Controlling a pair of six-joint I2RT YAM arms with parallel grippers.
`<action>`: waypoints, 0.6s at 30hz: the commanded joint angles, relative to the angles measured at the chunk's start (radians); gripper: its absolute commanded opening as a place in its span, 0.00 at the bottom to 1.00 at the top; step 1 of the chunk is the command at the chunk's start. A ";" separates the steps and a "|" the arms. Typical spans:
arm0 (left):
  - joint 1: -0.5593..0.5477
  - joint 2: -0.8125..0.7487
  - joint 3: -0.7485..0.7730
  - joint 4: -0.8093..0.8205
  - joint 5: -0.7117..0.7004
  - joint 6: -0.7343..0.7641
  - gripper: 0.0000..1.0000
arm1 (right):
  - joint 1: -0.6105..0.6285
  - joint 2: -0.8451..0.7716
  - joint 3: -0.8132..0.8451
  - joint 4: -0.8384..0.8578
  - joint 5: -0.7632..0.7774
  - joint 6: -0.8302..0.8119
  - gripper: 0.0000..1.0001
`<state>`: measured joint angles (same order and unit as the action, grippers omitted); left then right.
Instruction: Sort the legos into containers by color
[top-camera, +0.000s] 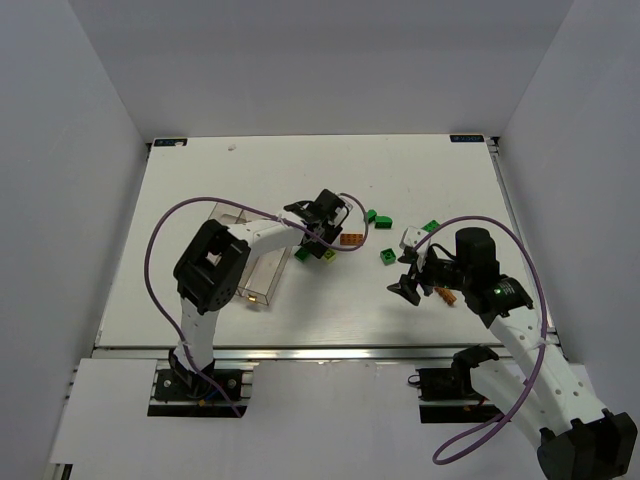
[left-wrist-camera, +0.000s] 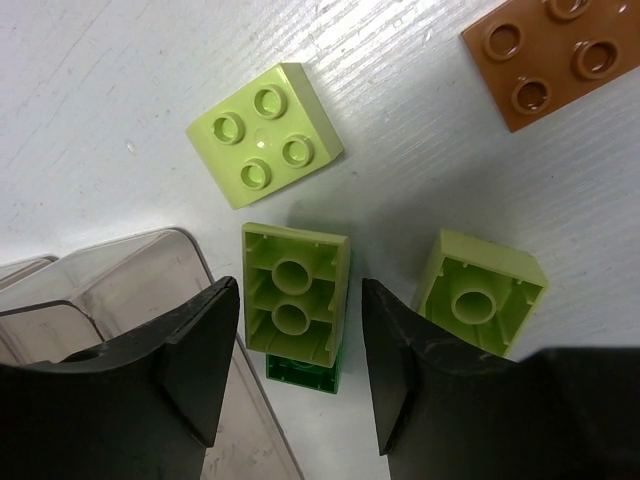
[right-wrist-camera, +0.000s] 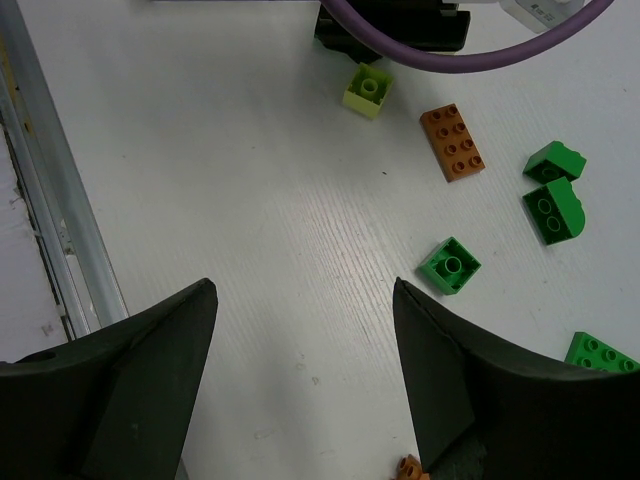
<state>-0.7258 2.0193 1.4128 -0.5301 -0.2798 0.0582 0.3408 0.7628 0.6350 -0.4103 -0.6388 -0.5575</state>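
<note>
My left gripper (top-camera: 318, 240) (left-wrist-camera: 298, 335) stands open, low over the table, its jaws on either side of an upside-down lime lego (left-wrist-camera: 293, 290) without touching it. A dark green lego (left-wrist-camera: 305, 372) lies partly under that brick. Close by are a studs-up lime lego (left-wrist-camera: 265, 148), another upturned lime one (left-wrist-camera: 480, 292) and an orange-brown lego (left-wrist-camera: 555, 55). The clear containers (top-camera: 245, 265) (left-wrist-camera: 110, 290) sit just left of the left finger. My right gripper (top-camera: 410, 285) (right-wrist-camera: 304, 300) hangs open over bare table, holding nothing.
Green legos (right-wrist-camera: 449, 264) (right-wrist-camera: 555, 212) (right-wrist-camera: 553, 160) (right-wrist-camera: 600, 352) lie scattered left of the right gripper and farther back, with an orange one (right-wrist-camera: 453, 142) and a lime one (right-wrist-camera: 368, 90) beyond. A small orange piece (top-camera: 447, 294) sits by the right finger. The table's metal edge rail (right-wrist-camera: 50, 200) runs along the front.
</note>
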 joint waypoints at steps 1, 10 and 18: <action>0.003 -0.089 0.000 0.031 0.001 -0.012 0.63 | 0.004 -0.007 0.006 0.030 -0.021 -0.001 0.76; 0.003 -0.094 -0.005 0.032 0.002 -0.012 0.60 | 0.004 -0.008 0.008 0.031 -0.019 0.002 0.76; 0.003 -0.080 -0.003 0.025 0.004 -0.012 0.58 | 0.004 -0.008 0.008 0.031 -0.021 0.002 0.76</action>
<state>-0.7258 1.9865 1.4128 -0.5121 -0.2798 0.0521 0.3408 0.7628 0.6350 -0.4099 -0.6388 -0.5575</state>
